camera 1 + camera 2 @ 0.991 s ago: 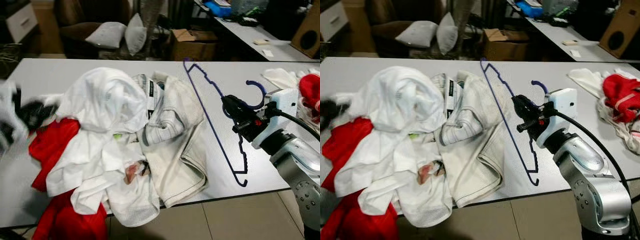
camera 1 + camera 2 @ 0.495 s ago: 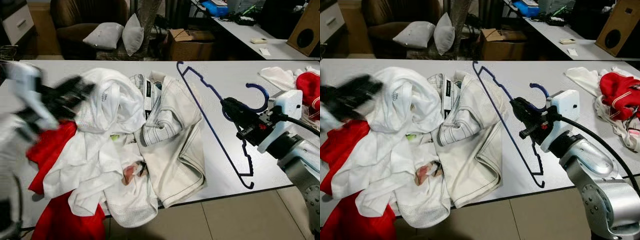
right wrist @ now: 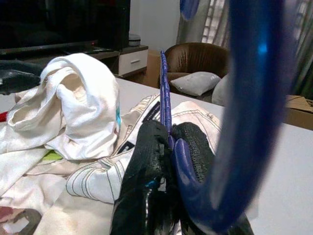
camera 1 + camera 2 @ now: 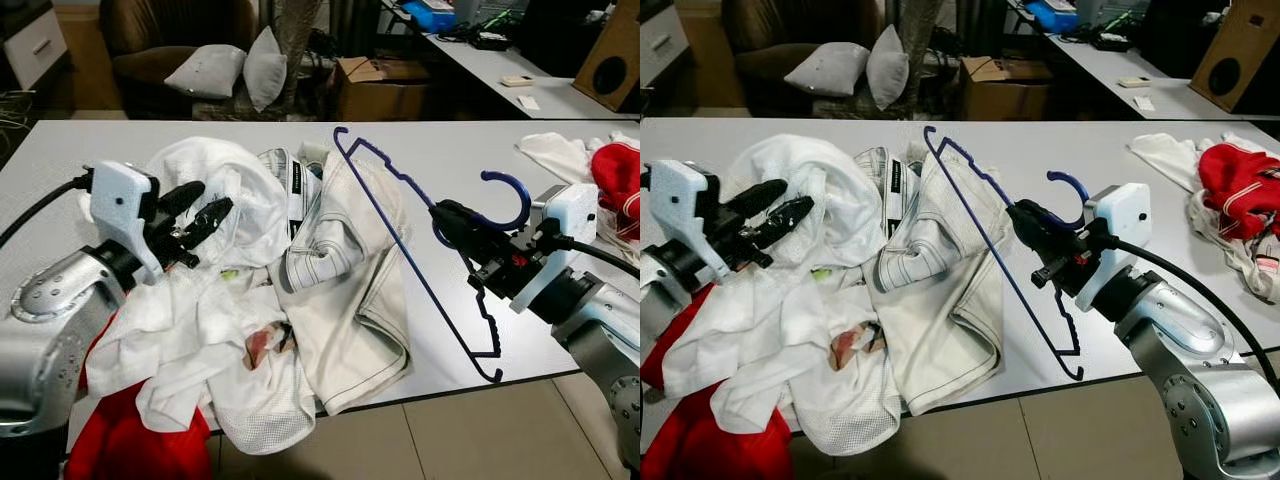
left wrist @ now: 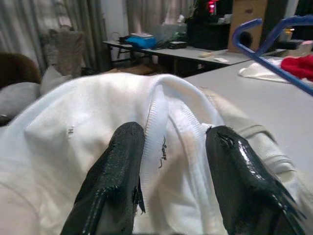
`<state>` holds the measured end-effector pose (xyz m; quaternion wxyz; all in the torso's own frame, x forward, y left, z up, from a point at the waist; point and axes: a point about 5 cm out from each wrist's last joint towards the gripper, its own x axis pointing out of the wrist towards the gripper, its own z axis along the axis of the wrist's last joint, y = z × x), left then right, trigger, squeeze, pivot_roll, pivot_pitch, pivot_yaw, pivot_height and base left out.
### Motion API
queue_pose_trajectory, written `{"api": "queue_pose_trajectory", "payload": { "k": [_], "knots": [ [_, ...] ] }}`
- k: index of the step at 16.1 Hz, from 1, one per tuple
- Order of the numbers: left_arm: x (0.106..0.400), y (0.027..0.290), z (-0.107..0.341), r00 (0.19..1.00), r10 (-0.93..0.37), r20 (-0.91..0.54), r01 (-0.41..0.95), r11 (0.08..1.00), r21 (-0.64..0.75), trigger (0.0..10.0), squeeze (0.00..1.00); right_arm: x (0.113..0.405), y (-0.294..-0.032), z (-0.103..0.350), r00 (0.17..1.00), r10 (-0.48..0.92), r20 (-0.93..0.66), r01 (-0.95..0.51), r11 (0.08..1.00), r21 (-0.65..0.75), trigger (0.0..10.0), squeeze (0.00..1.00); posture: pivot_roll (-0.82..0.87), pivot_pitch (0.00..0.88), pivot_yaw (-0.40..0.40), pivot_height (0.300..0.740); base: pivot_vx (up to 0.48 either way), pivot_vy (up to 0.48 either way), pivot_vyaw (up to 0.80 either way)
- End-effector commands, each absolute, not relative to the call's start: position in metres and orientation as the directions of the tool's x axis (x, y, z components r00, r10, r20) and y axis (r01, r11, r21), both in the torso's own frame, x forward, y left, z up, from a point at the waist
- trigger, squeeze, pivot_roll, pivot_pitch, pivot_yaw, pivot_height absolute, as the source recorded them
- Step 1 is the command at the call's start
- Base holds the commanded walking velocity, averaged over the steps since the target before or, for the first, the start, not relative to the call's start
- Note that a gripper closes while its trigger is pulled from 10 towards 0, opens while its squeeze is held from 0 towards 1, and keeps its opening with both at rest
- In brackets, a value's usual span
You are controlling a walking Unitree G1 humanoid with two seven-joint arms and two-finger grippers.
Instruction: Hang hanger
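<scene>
Blue plastic hanger [image 4: 430,250], thin wire-like frame w/ curved hook at the right end and small notches along the near arm. It's lifted off the grey table [image 4: 470,160], tilted, on the right half of the scene; far tip sits over the cream trousers [image 4: 350,290], near corner hangs close to the table's near edge.

Right gripper [image 4: 447,218] is clenched on the hanger at the neck, just below the hook; in the right wrist view both black fingers [image 3: 151,181] press together around the blue rod.

Left gripper [image 4: 196,207] is at the left side, over the white shirt [image 4: 225,195] in the clothes pile. Its fingers [image 5: 117,176] are spread apart, one each side of a raised fold of white cloth, grasping nothing; can't tell if the tips touch the fabric.

Pile: white garments in the middle, cream trousers w/ dark stitching to their right, red cloth [image 4: 130,440] at the near left edge. More red and white clothes [image 4: 1240,190] at the far right of the table. Behind the table: brown armchair w/ grey cushions [image 4: 215,70], cardboard box [image 4: 375,85].
</scene>
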<state>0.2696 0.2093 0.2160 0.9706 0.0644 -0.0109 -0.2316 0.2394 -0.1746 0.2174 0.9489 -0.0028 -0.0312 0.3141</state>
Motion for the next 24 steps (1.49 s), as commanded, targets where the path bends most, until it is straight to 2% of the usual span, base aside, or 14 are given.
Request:
{"api": "queue_pose_trajectory", "payload": {
  "k": [1,2,3,6,12,16,19,21,24],
  "knots": [
    [0.272,0.210,0.217,0.903,-0.430,-0.004,0.425,0.892,0.154,8.0,0.00,0.237,-0.175,0.220,0.795,0.604,0.056,-0.603,0.797,-0.039,10.0,0.00,0.08,0.000,-0.040,0.740,0.000,0.000,0.00],
    [0.273,0.212,0.216,0.912,-0.411,-0.012,0.406,0.895,0.185,3.4,0.00,0.236,-0.175,0.220,0.792,0.608,0.056,-0.607,0.794,-0.039,10.0,0.00,0.08,0.000,-0.040,0.740,0.000,0.000,0.00],
    [0.276,0.215,0.215,0.925,-0.379,-0.022,0.374,0.901,0.217,0.0,0.00,0.236,-0.175,0.220,0.789,0.612,0.056,-0.611,0.791,-0.039,10.0,0.00,0.08,0.000,-0.040,0.740,0.000,0.000,0.00],
    [0.279,0.220,0.215,0.943,-0.332,-0.022,0.325,0.907,0.268,0.0,0.00,0.235,-0.174,0.221,0.783,0.620,0.058,-0.618,0.785,-0.040,10.0,0.00,0.07,0.000,-0.040,0.740,0.000,0.000,0.00],
    [0.284,0.218,0.215,0.938,-0.347,-0.004,0.336,0.904,0.264,0.0,0.00,0.233,-0.172,0.222,0.764,0.642,0.057,-0.641,0.766,-0.040,10.0,0.00,0.07,0.000,-0.042,0.740,0.000,0.000,0.00],
    [0.293,0.219,0.222,0.937,-0.346,0.048,0.325,0.913,0.248,0.0,0.00,0.228,-0.175,0.230,0.728,0.676,0.115,-0.680,0.733,-0.005,10.0,0.00,0.07,0.000,-0.040,0.740,0.000,0.000,0.00],
    [0.297,0.218,0.229,0.926,-0.371,0.074,0.340,0.902,0.266,0.0,0.00,0.221,-0.178,0.238,0.651,0.747,0.136,-0.756,0.655,0.024,10.0,0.00,0.07,0.000,-0.043,0.740,0.000,0.000,0.00],
    [0.297,0.212,0.250,0.880,-0.466,0.093,0.415,0.849,0.326,0.0,0.00,0.217,-0.179,0.242,0.565,0.817,0.110,-0.824,0.564,0.049,10.0,0.00,0.07,0.000,-0.052,0.740,0.000,0.000,0.00],
    [0.301,0.204,0.267,0.852,-0.519,0.072,0.455,0.801,0.389,0.0,0.00,0.219,-0.176,0.247,0.482,0.871,0.096,-0.876,0.476,0.077,10.0,0.00,0.07,0.000,-0.065,0.740,0.000,0.000,0.00]
  ]
}}
